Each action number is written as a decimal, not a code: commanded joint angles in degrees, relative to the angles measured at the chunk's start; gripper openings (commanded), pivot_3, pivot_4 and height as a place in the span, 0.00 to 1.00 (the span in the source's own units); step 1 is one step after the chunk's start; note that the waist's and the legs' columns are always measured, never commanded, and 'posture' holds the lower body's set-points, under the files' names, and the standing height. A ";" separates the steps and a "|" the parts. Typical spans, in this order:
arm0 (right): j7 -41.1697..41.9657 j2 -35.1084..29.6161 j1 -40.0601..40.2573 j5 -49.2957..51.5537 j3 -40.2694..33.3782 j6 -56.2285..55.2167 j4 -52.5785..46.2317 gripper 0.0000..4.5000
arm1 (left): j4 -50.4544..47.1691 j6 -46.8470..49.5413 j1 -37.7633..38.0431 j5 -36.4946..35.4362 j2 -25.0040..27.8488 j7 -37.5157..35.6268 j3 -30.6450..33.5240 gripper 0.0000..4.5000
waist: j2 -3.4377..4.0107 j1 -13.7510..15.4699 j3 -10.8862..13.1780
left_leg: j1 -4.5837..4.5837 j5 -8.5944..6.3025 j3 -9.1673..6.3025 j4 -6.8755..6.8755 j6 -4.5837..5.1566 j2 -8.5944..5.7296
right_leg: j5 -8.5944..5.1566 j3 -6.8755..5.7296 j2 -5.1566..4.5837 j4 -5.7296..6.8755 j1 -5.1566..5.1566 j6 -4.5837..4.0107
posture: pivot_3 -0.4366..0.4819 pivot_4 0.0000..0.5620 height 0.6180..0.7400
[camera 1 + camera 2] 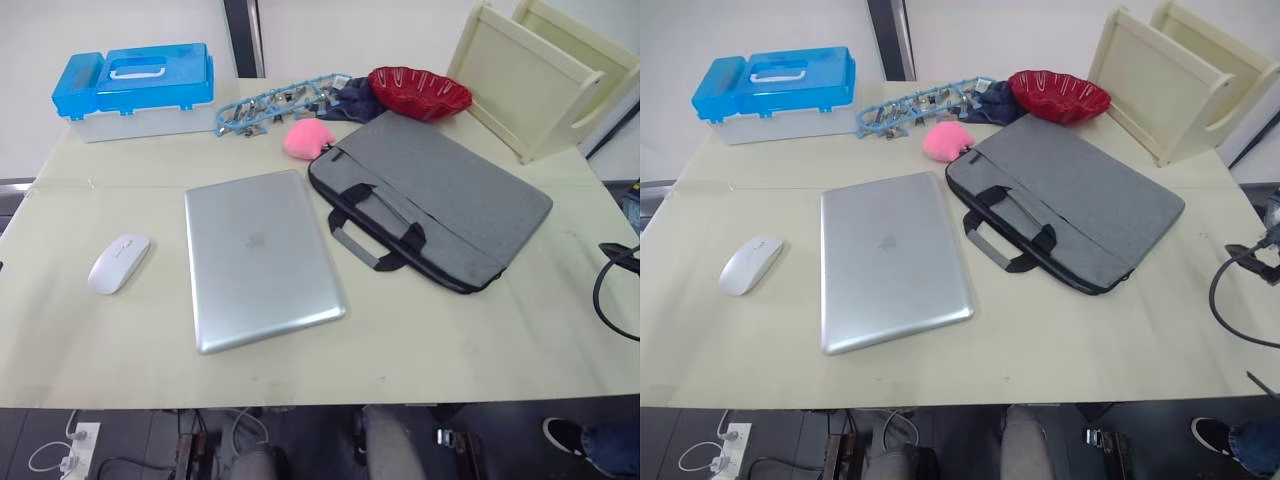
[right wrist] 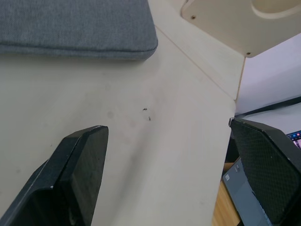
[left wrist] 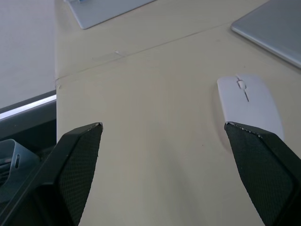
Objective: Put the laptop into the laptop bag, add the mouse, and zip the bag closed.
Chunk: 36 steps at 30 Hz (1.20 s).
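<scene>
The silver laptop (image 1: 262,258) lies shut and flat in the middle of the table. To its right, the grey laptop bag (image 1: 430,195) lies flat at an angle, its black handles (image 1: 375,228) pointing toward the laptop. The white mouse (image 1: 118,262) sits left of the laptop. My left gripper (image 3: 162,126) is open just above the table, the mouse (image 3: 249,101) beside one fingertip and a laptop corner (image 3: 273,23) further off. My right gripper (image 2: 168,125) is open over bare table, with a corner of the bag (image 2: 75,23) ahead of it.
Along the back stand a blue-lidded box (image 1: 135,88), a blue clip rack (image 1: 275,103), a pink fuzzy object (image 1: 307,138), a dark cloth (image 1: 355,98) and a red bowl (image 1: 420,92). A cream wooden frame (image 1: 535,75) leans at the back right. A black cable (image 1: 610,290) loops at the right edge.
</scene>
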 commanded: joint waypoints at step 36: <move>8.27 37.84 -7.66 -1.64 24.41 20.54 -43.02 0.00 | -55.44 68.13 -4.44 -23.73 -26.59 31.80 -12.94 1.00 | -0.04 5.43 0.02 | -0.40 -0.06 -0.44 0.94 -0.09 0.03 | -0.02 0.03 0.11 0.54 -0.14 -0.07 | 0.48 0.27 1.00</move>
